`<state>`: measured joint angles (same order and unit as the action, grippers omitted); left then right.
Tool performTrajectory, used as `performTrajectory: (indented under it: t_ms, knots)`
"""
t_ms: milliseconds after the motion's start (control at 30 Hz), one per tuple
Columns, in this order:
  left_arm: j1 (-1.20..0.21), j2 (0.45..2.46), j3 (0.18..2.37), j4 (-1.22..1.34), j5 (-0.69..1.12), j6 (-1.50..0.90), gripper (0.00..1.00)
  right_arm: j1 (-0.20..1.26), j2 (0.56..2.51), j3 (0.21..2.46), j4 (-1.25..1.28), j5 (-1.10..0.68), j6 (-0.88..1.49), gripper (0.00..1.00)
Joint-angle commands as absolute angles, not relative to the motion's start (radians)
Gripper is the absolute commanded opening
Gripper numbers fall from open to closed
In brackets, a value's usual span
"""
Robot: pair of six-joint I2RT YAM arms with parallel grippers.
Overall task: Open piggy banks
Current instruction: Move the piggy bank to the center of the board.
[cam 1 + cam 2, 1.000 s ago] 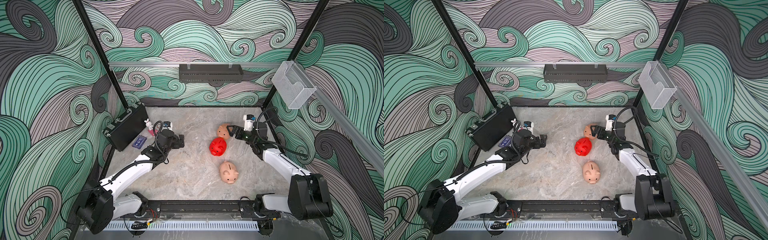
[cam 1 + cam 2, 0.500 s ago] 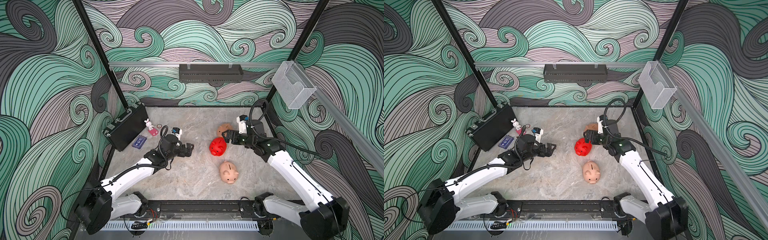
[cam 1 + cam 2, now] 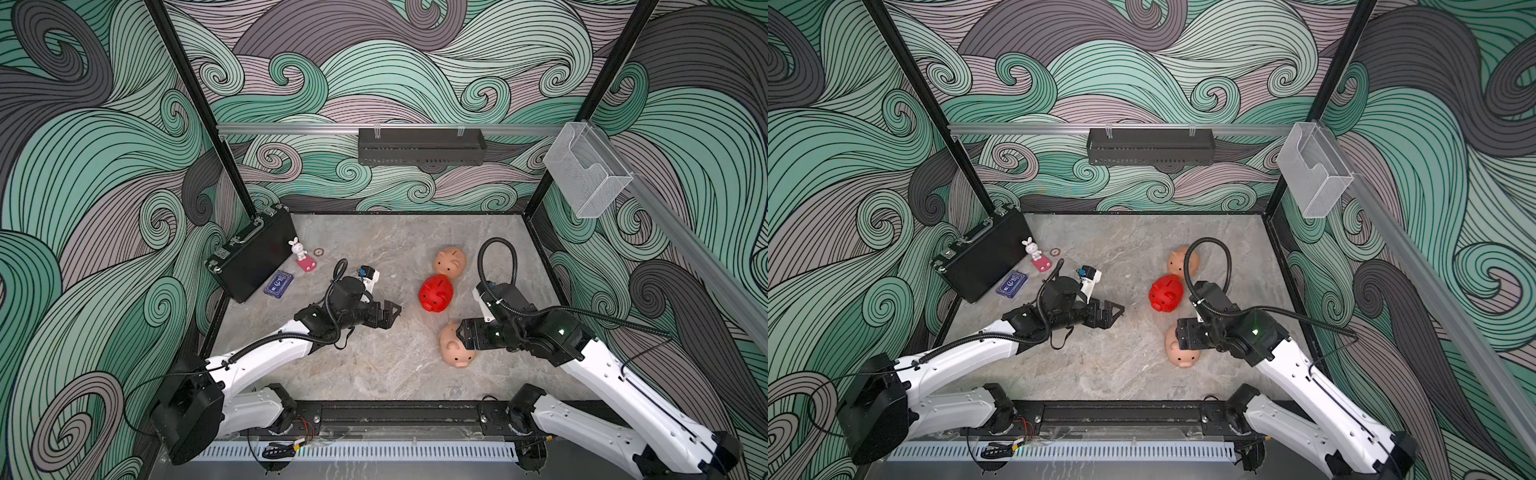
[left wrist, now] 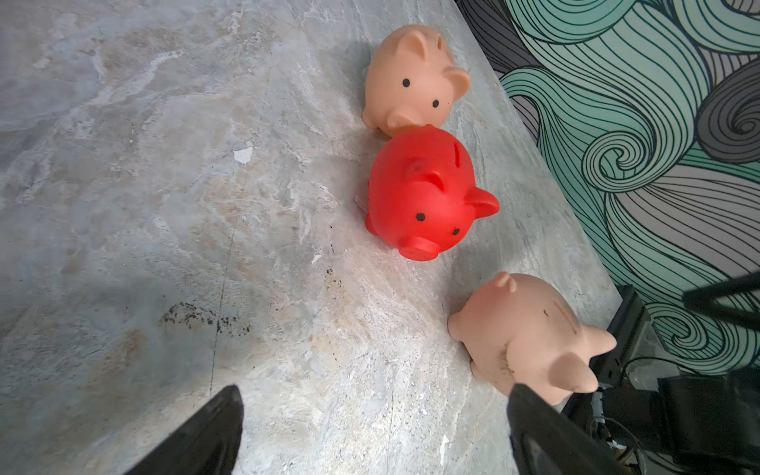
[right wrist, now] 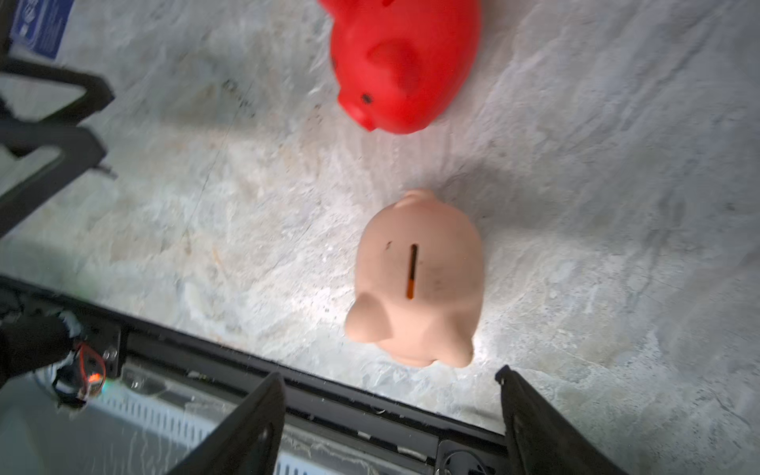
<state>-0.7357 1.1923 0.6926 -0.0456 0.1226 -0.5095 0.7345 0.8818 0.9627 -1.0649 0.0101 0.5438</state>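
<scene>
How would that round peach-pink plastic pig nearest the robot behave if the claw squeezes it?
The near peach-pink plastic pig looks smooth and rounded, so it may slip or roll sideways out of the right gripper. Its stubby legs probably steady it little. It is likely hollow and light, given the coin slot.

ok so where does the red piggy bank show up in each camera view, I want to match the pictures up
Top views: the red piggy bank stands right of centre on the table in both, between the two peach pigs.
Left wrist: red piggy bank, mid-frame, snout toward the camera.
Right wrist: red piggy bank, cut off at the picture's upper edge.
Shared landmark: the near peach pig, under the right arm in the top views.
</scene>
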Motion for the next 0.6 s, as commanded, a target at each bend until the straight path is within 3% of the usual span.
performTrajectory:
  t_ms: [0, 233, 567]
  knots:
    - [-0.736, 1.145, 0.681, -0.052, 0.05, -0.557, 0.99, 0.821, 0.93, 0.958, -0.996, -0.056, 0.59, 0.73]
    - [-0.718, 1.043, 0.616, -0.027, -0.065, -0.578, 0.99, 1.036, 1.192, 1.035, -0.937, 0.09, 0.617, 0.58]
    - [-0.575, 0.965, 0.498, 0.041, -0.058, -0.701, 0.98, 1.063, 1.357, 1.015, -0.862, 0.136, 0.659, 0.52]
